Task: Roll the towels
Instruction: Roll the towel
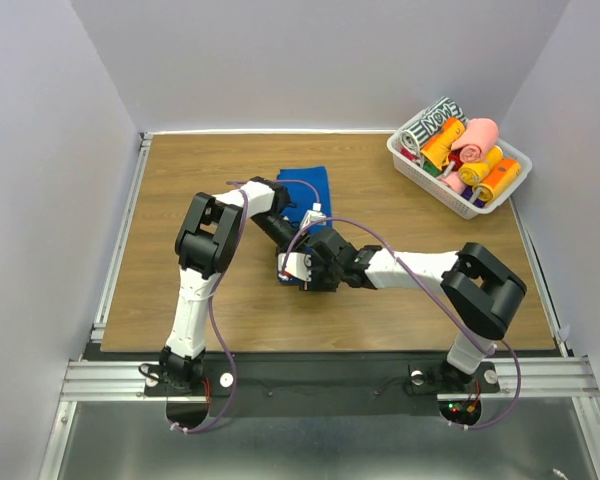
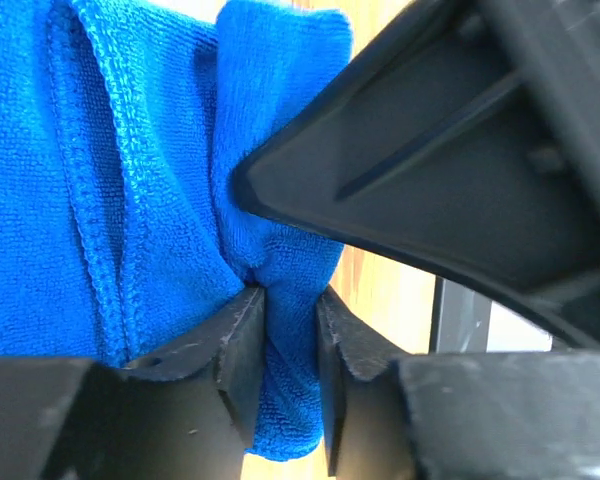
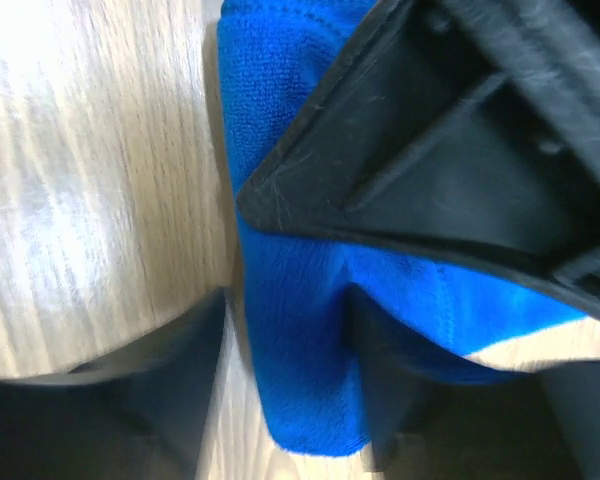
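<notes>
I see the blue towel (image 1: pixel 306 190) lying unrolled mid-table, toward the far side, so I judge rolling barely begun. My left gripper (image 2: pixel 292 330) pinches a fold at its near edge. My right gripper (image 3: pixel 290 395) straddles that edge, but blur hides whether it grips. A pink roll (image 1: pixel 477 135) sits in the basket (image 1: pixel 410 165), far right.

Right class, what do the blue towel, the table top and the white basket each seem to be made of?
The blue towel: soft looped cloth, probably microfibre or terry; fuzzy pile, stitched hem. The table top: wood or wood-look laminate, slightly glossy; grain lines and a light sheen. The basket: likely white moulded plastic; slotted walls.
</notes>
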Tool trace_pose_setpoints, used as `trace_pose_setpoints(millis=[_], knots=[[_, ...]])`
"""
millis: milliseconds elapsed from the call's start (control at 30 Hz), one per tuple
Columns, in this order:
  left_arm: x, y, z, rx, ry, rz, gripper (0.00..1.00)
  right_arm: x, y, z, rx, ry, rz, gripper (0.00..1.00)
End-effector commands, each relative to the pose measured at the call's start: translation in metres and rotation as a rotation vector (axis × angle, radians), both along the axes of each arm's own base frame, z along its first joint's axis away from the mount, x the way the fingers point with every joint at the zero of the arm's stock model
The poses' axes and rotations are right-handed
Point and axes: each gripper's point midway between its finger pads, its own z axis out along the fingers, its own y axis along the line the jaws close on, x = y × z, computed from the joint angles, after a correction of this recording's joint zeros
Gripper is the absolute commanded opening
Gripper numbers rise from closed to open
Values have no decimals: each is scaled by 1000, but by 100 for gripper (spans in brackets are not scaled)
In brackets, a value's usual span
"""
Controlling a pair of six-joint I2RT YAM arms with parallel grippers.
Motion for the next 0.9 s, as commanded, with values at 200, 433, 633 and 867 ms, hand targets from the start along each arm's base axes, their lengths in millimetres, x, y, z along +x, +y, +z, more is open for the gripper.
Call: trace_pose_setpoints(millis=[200,433,633,867], knots=[[21,39,-21,124,-193,-15,51,-12,8,-10,59,151,7,39],[32,52,24,76,-283,86,56,-23,1,-7,64,352,2,24],[54,93,60,64,-347,215,58,-33,-6,-6,62,481,-11,19],[106,163,127,68,-716,586,70,-38,8,22,130,740,-44,19]])
